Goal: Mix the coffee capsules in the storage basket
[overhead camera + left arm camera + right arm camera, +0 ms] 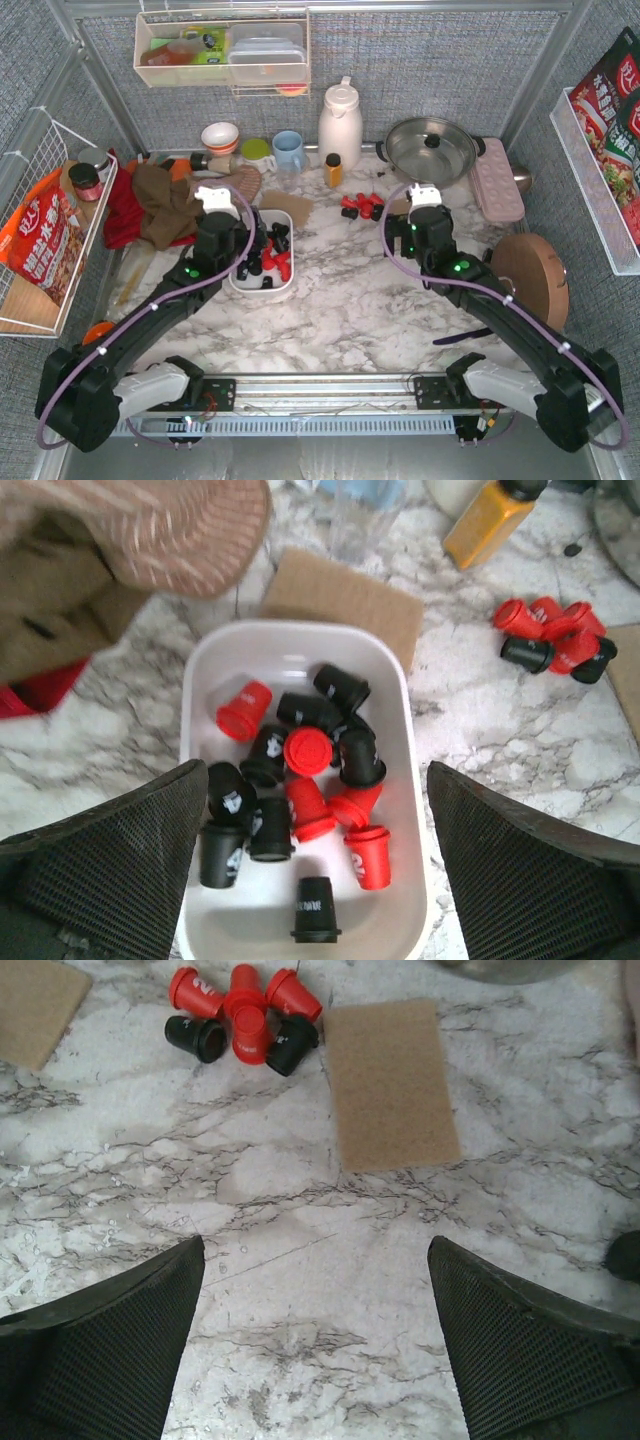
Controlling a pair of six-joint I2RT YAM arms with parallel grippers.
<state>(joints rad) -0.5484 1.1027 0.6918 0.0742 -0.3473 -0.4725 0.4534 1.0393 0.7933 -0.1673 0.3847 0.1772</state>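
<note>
The white storage basket [300, 632] holds several red and black coffee capsules [300, 770], lying jumbled, most toward its middle. My left gripper [316, 810] is open and empty, hovering over the basket with one finger above each long rim; from above it [240, 250] covers the basket's left side [285, 290]. A small cluster of red and black capsules [243, 1015] lies loose on the marble, also visible in the top view [360, 207]. My right gripper [315, 1250] is open and empty above bare marble, nearer than that cluster [415, 235].
Two brown pads [390, 1085] [345, 600] lie on the table near the loose capsules. An orange-yellow bottle [333, 170], white jug [340, 125], pot [432, 148], pink tray [495, 180] and cups stand at the back. Cloths [160, 205] lie left of the basket.
</note>
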